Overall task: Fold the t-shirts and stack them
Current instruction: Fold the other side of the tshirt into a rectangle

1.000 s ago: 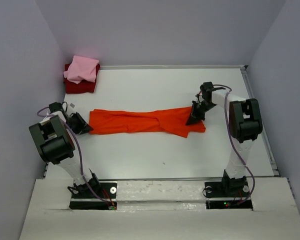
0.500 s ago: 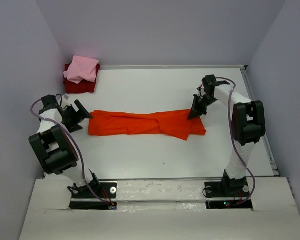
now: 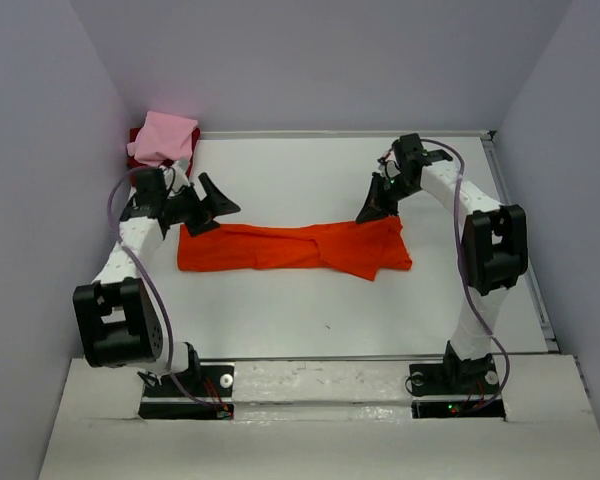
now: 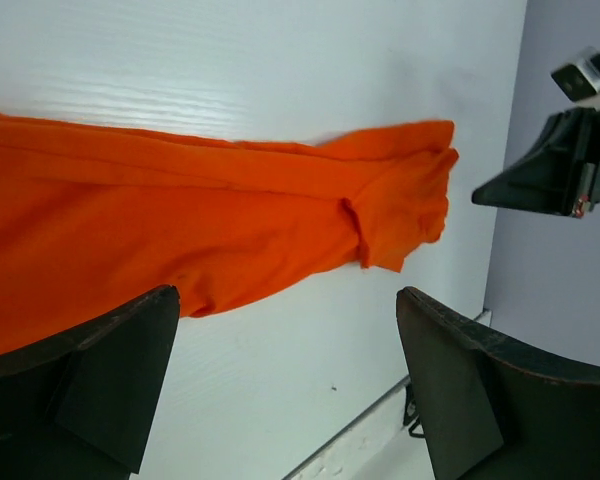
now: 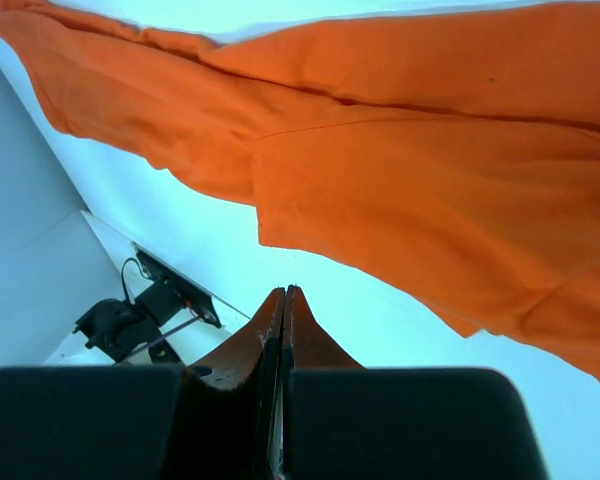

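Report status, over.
Left jaws open, empty. Right jaws shut, empty. Orange shirt flat, folded lengthwise, between them. Nothing in the way.

Bright, even light falls from above, so the white bench (image 3: 280,310) carries only faint, soft shadows and the overhead view is sharp throughout. In the right wrist view the bench washes out to a pale cyan glare, and the right end effector (image 5: 283,300) sits near-black and blurred against the lens. The left end effector (image 4: 288,300) is likewise dark and slightly soft.
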`<action>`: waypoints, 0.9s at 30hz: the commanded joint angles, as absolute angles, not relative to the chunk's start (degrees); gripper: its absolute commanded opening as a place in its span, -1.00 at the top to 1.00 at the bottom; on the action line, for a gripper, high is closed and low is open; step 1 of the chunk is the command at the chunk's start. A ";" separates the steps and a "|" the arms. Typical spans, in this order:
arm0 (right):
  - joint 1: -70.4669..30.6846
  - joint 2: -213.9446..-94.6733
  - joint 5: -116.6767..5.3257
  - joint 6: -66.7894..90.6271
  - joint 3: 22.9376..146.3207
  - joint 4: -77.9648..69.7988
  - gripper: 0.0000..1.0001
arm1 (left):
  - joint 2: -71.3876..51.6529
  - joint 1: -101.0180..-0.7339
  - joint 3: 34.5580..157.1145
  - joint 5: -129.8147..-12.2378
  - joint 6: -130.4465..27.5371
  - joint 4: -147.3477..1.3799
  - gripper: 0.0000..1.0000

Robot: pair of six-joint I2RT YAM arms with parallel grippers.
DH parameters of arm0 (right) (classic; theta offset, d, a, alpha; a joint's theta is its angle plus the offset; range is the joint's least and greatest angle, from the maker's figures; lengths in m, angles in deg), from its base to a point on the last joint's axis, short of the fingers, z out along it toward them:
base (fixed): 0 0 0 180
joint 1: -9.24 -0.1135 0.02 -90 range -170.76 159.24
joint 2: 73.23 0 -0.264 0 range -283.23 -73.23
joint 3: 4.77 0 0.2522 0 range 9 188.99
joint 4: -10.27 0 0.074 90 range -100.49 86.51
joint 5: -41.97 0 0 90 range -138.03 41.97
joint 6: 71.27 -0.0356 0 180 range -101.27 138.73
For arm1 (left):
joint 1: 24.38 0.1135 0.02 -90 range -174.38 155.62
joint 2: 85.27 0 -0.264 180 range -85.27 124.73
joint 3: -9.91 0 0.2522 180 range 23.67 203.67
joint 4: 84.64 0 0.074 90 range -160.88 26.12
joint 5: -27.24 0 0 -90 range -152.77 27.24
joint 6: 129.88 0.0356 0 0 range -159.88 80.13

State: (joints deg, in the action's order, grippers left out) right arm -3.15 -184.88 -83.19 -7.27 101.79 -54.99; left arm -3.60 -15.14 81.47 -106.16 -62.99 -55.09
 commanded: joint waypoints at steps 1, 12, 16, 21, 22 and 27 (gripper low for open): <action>-4.83 -186.25 -84.42 -8.69 100.23 -51.31 1.00 | -2.31 -22.86 82.29 -104.96 -70.98 -61.56 -0.98; -3.96 -188.37 -82.92 -7.72 97.85 -48.40 0.94 | 9.81 -40.72 92.83 -99.77 -77.32 -66.04 -0.98; -0.53 -187.40 -83.36 -7.02 97.33 -48.14 0.62 | 12.45 -43.09 94.59 -99.59 -78.02 -67.10 -0.98; 2.55 -186.08 -84.16 -6.49 96.45 -48.31 0.19 | 14.30 -44.85 95.82 -99.42 -79.07 -67.72 -0.98; 2.56 -185.82 -84.07 -6.40 96.27 -48.31 0.14 | 14.39 -45.03 95.83 -99.33 -79.25 -67.80 -0.98; 4.84 -185.64 -84.07 -5.70 95.22 -48.22 0.08 | 15.10 -45.65 96.35 -99.24 -79.51 -67.89 -0.98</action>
State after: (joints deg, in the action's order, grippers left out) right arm 4.04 -188.64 -83.19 -6.94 95.82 -49.27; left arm 15.37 -45.17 93.18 -98.66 -78.79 -66.06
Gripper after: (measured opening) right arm 0.452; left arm 0.989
